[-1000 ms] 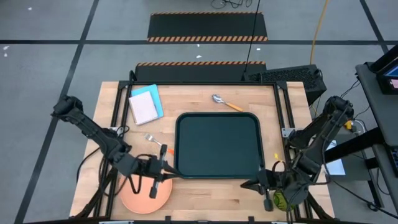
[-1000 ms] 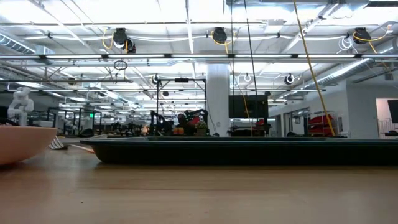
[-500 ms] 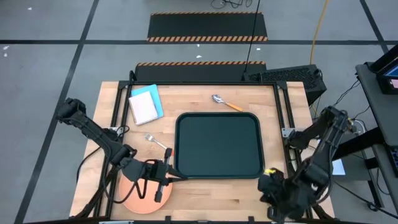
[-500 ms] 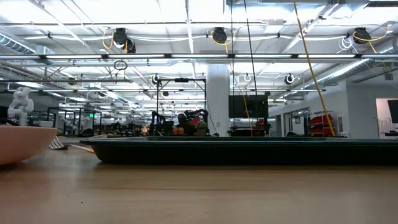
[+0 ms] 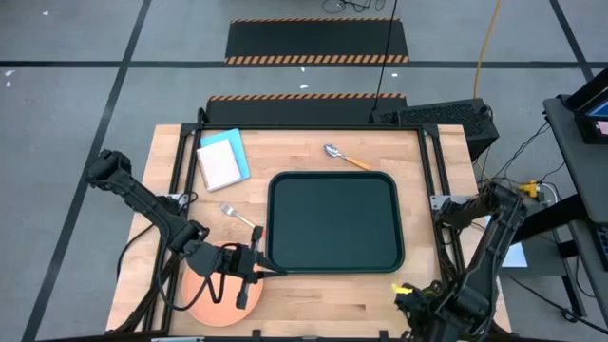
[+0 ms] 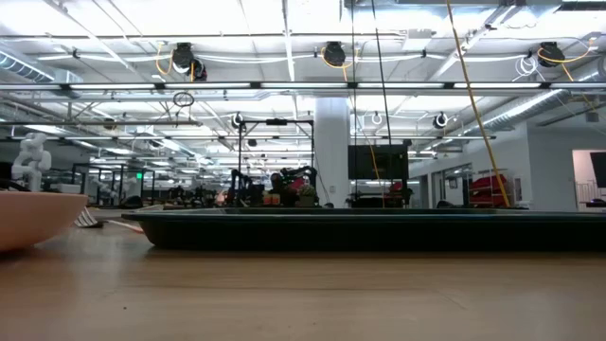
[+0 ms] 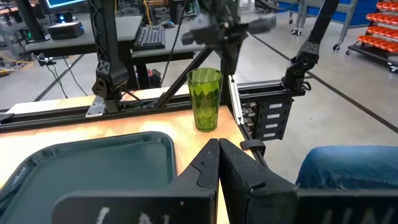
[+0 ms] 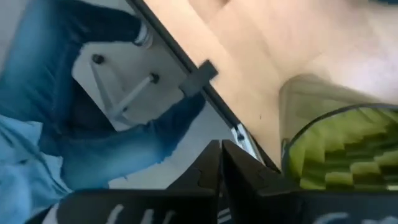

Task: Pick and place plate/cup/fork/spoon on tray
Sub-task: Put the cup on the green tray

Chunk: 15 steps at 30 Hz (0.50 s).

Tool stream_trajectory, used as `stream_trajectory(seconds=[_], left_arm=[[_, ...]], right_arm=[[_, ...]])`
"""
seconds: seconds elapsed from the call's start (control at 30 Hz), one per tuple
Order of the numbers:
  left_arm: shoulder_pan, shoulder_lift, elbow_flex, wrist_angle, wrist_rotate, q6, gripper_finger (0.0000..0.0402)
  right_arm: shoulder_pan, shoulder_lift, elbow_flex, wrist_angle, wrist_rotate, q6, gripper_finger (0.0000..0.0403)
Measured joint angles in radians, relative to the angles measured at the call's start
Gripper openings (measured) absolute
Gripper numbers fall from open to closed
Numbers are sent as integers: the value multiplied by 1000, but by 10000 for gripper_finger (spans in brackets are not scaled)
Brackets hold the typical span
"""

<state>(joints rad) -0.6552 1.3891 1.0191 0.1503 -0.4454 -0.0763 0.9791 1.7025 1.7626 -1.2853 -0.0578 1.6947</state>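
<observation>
The green cup (image 7: 205, 99) stands upright on its base on the table's near right corner, beside the dark tray (image 5: 332, 220). My right gripper (image 8: 221, 152) hangs above it, shut and pointing down, with the cup's rim (image 8: 323, 124) beside its fingers. In the high view my right arm hides the cup. The orange plate (image 5: 214, 299) lies at the near left. My left gripper (image 5: 269, 271) is shut and held level above the plate's far edge, by the tray's near left corner. The fork (image 5: 237, 217) lies left of the tray and the spoon (image 5: 344, 157) beyond it.
A blue and white notebook (image 5: 221, 160) lies at the far left of the table. A person in jeans (image 7: 348, 168) sits close to the table's near right corner. Bare wood runs along the near edge between the plate and the cup.
My right gripper has drawn back from the tray's near right corner toward the table's near edge. It has rolled and tipped from level to pointing down over the cup. The cup has stayed where it was.
</observation>
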Motion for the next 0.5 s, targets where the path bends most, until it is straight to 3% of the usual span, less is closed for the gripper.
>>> stream_trajectory(seconds=[0.5], left_arm=[[0,0,0,0,1,-7,12]], right_arm=[[23,2,-26,-122,-26,58,91]])
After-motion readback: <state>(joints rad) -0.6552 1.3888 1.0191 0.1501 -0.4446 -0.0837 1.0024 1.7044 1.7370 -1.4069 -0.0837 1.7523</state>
